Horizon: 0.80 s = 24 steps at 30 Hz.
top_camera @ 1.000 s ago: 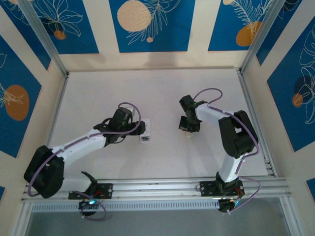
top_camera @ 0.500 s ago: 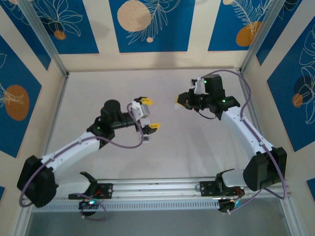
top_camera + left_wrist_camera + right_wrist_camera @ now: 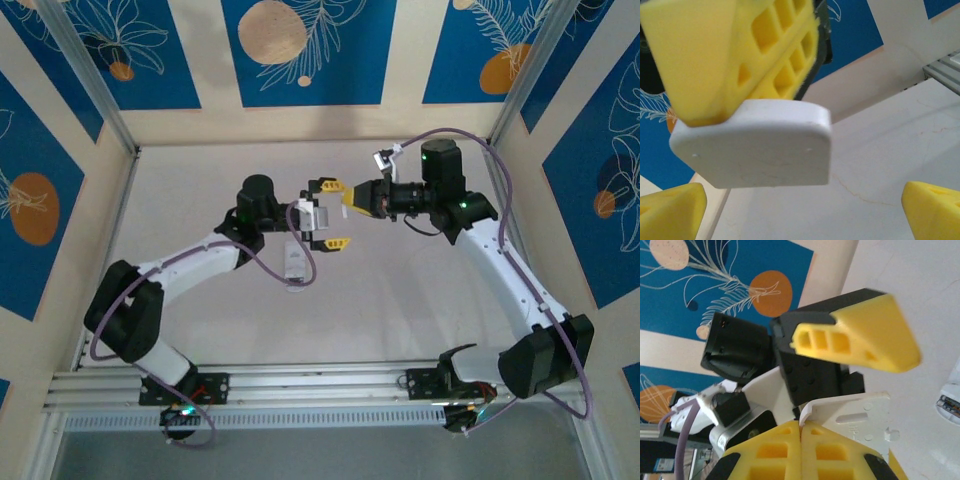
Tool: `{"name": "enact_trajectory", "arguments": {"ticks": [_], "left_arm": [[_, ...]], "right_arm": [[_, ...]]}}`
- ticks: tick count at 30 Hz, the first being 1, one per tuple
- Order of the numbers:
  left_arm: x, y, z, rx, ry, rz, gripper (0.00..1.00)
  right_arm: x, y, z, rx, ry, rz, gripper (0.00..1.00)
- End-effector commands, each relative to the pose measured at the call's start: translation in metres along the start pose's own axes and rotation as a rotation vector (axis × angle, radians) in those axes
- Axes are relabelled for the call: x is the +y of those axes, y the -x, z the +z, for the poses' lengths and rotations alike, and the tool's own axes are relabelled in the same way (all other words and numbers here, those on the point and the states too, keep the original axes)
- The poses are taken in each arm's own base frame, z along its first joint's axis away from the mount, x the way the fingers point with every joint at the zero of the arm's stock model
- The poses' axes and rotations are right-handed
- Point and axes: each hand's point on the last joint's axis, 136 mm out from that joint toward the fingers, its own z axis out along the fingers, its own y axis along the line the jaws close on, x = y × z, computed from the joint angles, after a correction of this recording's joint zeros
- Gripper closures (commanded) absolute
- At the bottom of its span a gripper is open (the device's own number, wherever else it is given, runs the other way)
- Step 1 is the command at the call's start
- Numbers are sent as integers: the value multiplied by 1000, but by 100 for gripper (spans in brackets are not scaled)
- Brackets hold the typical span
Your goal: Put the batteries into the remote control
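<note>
Right claw (image 3: 352, 197) is clamped on a thin white cover plate (image 3: 755, 145), apparently the remote's battery door. The left claw (image 3: 333, 214) stands wide apart with nothing in it, and the plate sits just ahead of the gap between its fingers. Beneath the left claw, toward its wrist, the remote control (image 3: 295, 262) lies flat on the table (image 3: 400, 310). Remote and plate both look light, stiff and smooth, so probably slippery. The plate is best pinched on its flat faces, the remote across its long sides. Half a second ago the claws were well apart and the left hung nearer the remote; now they meet, and the remote has not moved.
</note>
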Motion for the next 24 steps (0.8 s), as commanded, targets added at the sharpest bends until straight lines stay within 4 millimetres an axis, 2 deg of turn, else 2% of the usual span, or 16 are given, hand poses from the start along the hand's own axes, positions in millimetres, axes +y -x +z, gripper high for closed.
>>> {"name": "enact_trajectory", "arguments": {"ticks": [1,5,8,10,15,17,18,21,24], "left_arm": [[12,34,2,-137,-25,24,8],[14,55,0,-236,-42,-46,29],[13,58,-1,-247,-53,-66,44],[10,55,-1,-233,-63,-74,50],[7,47,-1,-195,-70,-72,57],[7,43,0,-162,-65,-62,59],[8,40,-1,-138,-56,-52,60],[11,23,-2,-1,-30,-3,60],[8,3,-10,175,-53,60,59]], "right_arm": [[14,-11,-1,33,44,-48,98],[12,-9,1,30,41,-52,98],[14,-8,1,27,44,-57,98],[14,-8,1,27,45,-57,98],[15,-9,-1,29,46,-53,96],[15,-10,-2,25,37,-49,89],[14,-10,-3,16,20,-43,82],[0,-8,-12,-51,-130,-21,68],[-20,-12,-23,-120,-357,-22,65]]}}
